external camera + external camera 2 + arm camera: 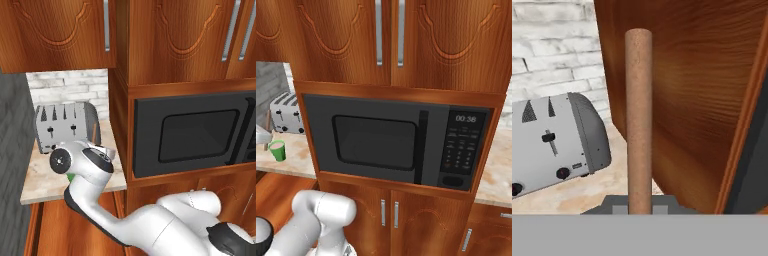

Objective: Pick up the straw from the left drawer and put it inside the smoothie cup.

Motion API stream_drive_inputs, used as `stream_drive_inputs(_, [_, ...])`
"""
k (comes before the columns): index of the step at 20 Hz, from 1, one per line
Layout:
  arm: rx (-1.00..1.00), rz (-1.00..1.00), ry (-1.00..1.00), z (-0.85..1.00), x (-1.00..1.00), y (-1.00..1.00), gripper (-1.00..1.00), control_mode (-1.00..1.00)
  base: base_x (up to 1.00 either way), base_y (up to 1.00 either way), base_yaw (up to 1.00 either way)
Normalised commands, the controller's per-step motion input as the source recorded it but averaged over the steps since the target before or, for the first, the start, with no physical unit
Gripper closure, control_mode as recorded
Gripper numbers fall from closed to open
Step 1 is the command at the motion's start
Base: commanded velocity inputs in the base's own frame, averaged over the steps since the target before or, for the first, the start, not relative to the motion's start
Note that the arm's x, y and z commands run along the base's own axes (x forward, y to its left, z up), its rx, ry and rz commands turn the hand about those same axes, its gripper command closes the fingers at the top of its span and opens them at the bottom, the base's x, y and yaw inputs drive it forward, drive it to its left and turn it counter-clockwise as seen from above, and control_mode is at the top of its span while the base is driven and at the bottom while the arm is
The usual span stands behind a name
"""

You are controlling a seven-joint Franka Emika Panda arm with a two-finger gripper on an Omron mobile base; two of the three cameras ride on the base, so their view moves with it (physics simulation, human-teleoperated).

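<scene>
Left base view: the arm [90, 172] bends over the counter [45, 180] before the toaster [65, 127].
Right base view: the smoothie cup [277, 150] stands on the counter.
Hand view: the fingers are clamped on the straw [638, 120], which rises straight up from between them, toaster to their left

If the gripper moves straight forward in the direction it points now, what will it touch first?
Judging from the hand view, the gripper, shut on the straw, faces the wooden cabinet side right of the toaster. It would probably meet that panel first, though the depth is unclear.
</scene>
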Motion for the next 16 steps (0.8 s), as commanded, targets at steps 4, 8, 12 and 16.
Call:
stream_drive_inputs(4, [-0.08, 0.0, 0.0, 0.07, 0.3, 0.0, 1.0, -1.0, 0.0, 0.0, 0.0])
stream_drive_inputs(8, [-0.09, 0.0, 0.0, 0.08, 0.22, 0.0, 1.0, -1.0, 0.0, 0.0, 0.0])
stream_drive_inputs(12, [-0.09, 0.0, 0.0, 0.05, 0.27, 0.0, 1.0, -1.0, 0.0, 0.0, 0.0])
stream_drive_inputs(16, [-0.09, 0.0, 0.0, 0.0, 0.28, 0.0, 1.0, -1.0, 0.0, 0.0, 0.0])
